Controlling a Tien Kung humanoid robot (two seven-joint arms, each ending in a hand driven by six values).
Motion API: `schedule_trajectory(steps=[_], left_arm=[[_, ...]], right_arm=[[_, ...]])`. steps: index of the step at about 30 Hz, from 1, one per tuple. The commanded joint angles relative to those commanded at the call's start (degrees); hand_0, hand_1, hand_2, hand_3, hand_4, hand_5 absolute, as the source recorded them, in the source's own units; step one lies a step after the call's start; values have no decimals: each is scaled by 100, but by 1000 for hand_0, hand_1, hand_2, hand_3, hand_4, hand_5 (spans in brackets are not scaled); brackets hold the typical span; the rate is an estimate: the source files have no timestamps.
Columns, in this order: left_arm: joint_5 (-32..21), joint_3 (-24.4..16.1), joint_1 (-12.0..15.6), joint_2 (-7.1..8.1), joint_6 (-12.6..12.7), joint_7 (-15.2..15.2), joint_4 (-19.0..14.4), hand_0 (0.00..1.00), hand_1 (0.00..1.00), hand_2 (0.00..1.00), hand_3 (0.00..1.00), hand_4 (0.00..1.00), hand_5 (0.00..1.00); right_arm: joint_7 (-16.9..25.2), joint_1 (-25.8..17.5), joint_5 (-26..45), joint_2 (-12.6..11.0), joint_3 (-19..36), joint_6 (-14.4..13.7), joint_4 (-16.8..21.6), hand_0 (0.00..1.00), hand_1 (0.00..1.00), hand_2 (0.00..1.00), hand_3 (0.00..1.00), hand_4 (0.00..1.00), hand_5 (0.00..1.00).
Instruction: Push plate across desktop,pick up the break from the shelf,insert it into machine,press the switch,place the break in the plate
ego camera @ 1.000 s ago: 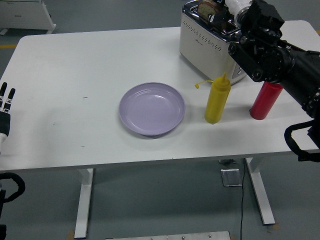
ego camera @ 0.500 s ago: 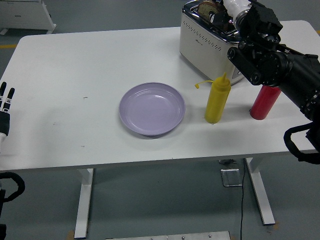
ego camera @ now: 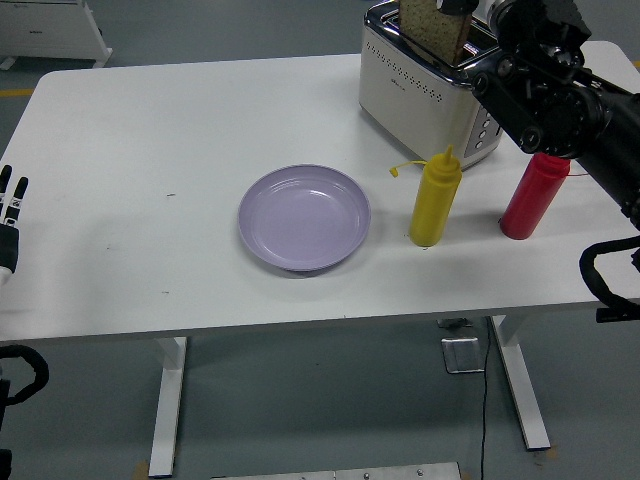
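The bread slice (ego camera: 434,30) stands above the toaster (ego camera: 420,85) slot, its top cut off by the frame – pinched by the right hand (ego camera: 470,8), mostly hidden. The purple plate (ego camera: 304,217) sits mid-table with open room leftward; the left hand (ego camera: 10,220) rests, fingers straight, at the edge.

Hardly any writing shows. The one candidate is a small dark mark on the side panel of the toaster (ego camera: 418,85) in the upper right of the frame, set amid the rows of perforated dots; it looks like a short brand word, but it is too small and blurred to read. The yellow squeeze bottle (ego camera: 434,200) and the red squeeze bottle (ego camera: 531,196), both right of centre, carry no label that can be made out. The purple plate (ego camera: 304,217) in the middle and the white table (ego camera: 150,150) bear no print, only a few tiny dark specks on the left of the tabletop.
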Motion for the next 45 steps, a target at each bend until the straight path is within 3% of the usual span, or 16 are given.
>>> schedule_trajectory(steps=[7, 10, 13, 26, 32, 38, 43, 45], left_arm=[[-4, 22, 19, 8, 7, 1, -2, 843, 853, 909, 794, 592, 998], [-3, 29, 28, 14, 7, 0, -4, 843, 853, 909, 794, 592, 998], [0, 28, 46, 19, 8, -1, -7, 844, 853, 908, 793, 590, 998], [-11, 86, 83, 33, 7, -6, 3, 847, 854, 911, 792, 588, 998], [-8, 64, 97, 32, 7, -13, 5, 848, 855, 911, 791, 587, 998], [-16, 37, 93, 22, 8, -27, 1, 849, 856, 911, 790, 588, 998], [-28, 12, 91, 16, 10, -52, -3, 849, 854, 911, 790, 589, 998], [-35, 13, 85, 13, 11, -68, -4, 849, 854, 911, 790, 589, 998]], right_arm=[[171, -60, -269, -399, 215, -407, 855, 308, 384, 445, 502, 230, 133], [239, -109, -187, -611, 200, -621, 1310, 308, 384, 445, 502, 230, 133], [207, -136, 87, -785, 79, -666, 1794, 306, 381, 442, 500, 230, 145], [-136, -129, 1982, -1136, -984, 106, 3959, 307, 379, 442, 500, 233, 160], [-83, -159, 2888, -1232, -1335, 887, 4778, 307, 379, 442, 500, 234, 157], [-7, -242, 3555, -1289, -1709, 1629, 4993, 310, 372, 438, 495, 235, 161], [16, -309, 3937, -1255, -2085, 2240, 4901, 309, 369, 436, 495, 236, 160], [28, -311, 4019, -1215, -2211, 2342, 4815, 309, 369, 436, 495, 236, 160]])
